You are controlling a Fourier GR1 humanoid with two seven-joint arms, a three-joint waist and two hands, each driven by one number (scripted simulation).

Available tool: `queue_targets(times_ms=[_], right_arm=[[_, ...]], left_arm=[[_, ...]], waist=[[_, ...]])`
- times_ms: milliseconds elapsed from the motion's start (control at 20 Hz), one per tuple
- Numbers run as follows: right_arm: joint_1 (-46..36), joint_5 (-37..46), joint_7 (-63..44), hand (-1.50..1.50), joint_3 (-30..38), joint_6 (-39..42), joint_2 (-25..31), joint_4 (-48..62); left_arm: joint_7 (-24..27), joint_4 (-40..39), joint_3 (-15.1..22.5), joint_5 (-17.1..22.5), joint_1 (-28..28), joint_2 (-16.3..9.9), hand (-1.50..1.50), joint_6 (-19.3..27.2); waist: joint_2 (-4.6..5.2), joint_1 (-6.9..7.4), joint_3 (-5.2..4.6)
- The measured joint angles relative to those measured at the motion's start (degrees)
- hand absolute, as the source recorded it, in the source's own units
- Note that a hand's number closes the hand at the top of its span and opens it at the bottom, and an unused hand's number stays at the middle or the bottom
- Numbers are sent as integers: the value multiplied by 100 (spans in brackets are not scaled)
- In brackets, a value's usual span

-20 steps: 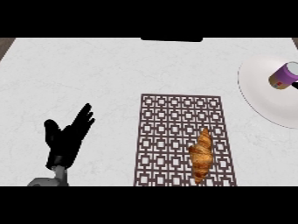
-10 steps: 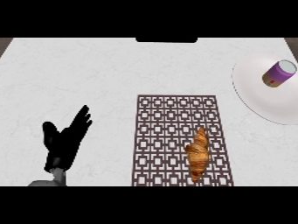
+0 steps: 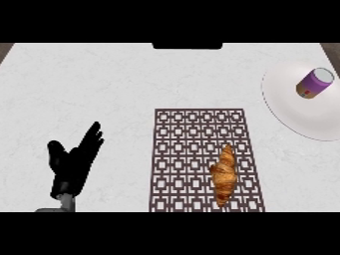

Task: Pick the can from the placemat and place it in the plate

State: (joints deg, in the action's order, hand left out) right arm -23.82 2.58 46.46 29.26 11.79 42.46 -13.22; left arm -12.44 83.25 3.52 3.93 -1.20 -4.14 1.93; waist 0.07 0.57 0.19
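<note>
Can (image 3: 315, 83) standing upright on plate (image 3: 312, 122) at counter (image 3: 91, 89) right, croissant (image 3: 225, 175) on placemat (image 3: 191, 149), left robot hand (image 3: 73, 167) resting with fingers spread wide at lower left

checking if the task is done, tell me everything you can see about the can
The can is a small cylinder with a purple body, a pale lilac round end face and an orange-brown patch like a label on its side. It looks like smooth metal. It stands upright on the white plate, in the plate's upper half, its pale end turned up. Only the plate touches it; no hand is on it, and it is well away from the placemat and the croissant.
</note>
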Motion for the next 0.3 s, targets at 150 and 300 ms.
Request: queue_targets(times_ms=[150,300], right_arm=[[342,-20,140,-150,-84,32,-56,-156],[492,-66,106,-150,-158,-21,-82,-311]], left_arm=[[-57,95,-30,6,-96,-15,0,0],[-140,239,-3,-6,-218,-6,0,-23]], waist=[[-9,-26,-8],[-8,-28,-10]])
